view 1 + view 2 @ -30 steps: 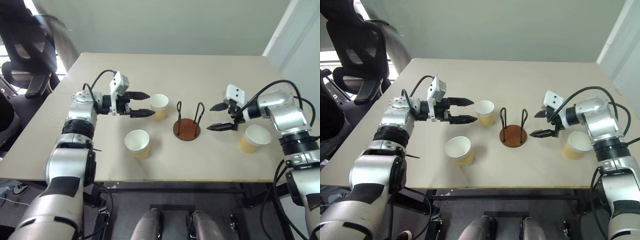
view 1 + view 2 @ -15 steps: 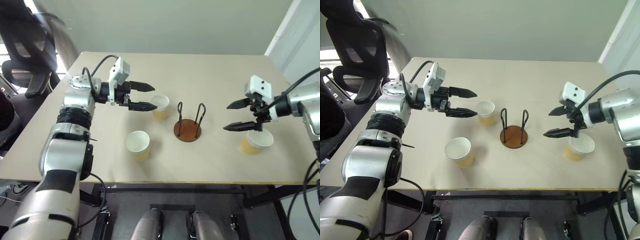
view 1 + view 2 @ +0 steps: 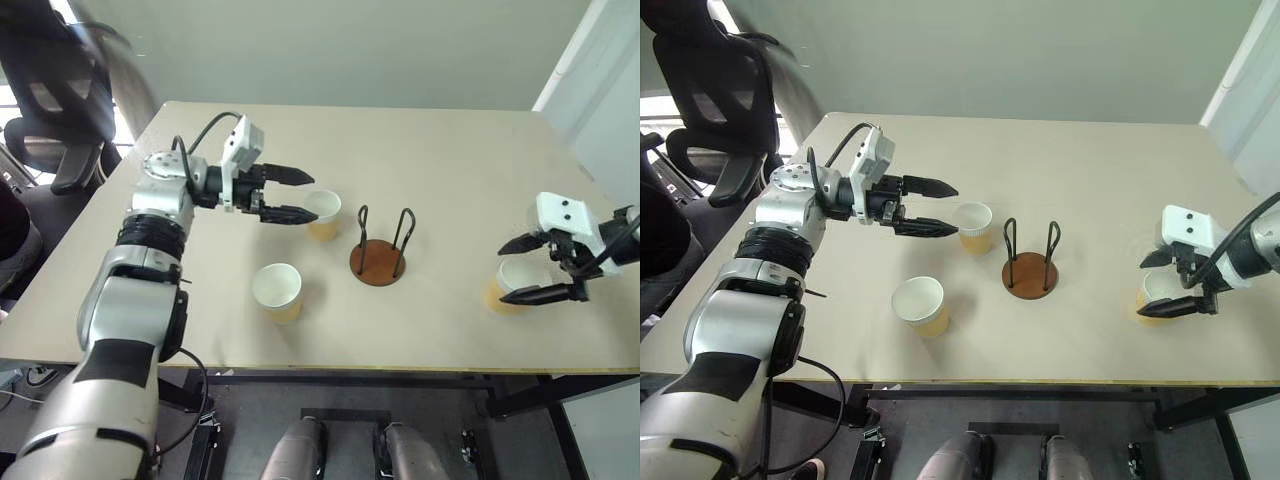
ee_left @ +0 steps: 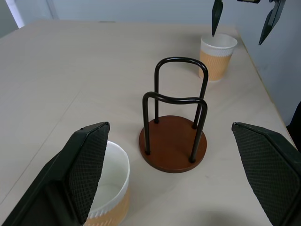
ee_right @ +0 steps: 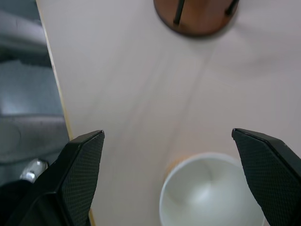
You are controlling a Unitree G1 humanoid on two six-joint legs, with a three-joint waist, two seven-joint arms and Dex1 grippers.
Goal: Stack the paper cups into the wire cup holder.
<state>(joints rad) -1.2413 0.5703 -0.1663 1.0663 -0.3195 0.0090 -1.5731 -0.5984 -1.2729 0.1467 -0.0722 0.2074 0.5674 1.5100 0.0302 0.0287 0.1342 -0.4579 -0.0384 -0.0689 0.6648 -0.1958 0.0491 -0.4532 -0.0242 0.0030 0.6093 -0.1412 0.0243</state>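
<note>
The wire cup holder (image 3: 377,262) and three paper cups (image 3: 277,291) stand empty; both grippers' fingers gape wide, holding nothing.

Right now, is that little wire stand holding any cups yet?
Empty. The wire cup holder shows bare brown base between its loops; all three paper cups stand upright on the table.

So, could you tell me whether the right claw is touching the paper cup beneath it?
Apart. In the right wrist view, the right claw is open, table showing between the left finger and the paper cup.
</note>
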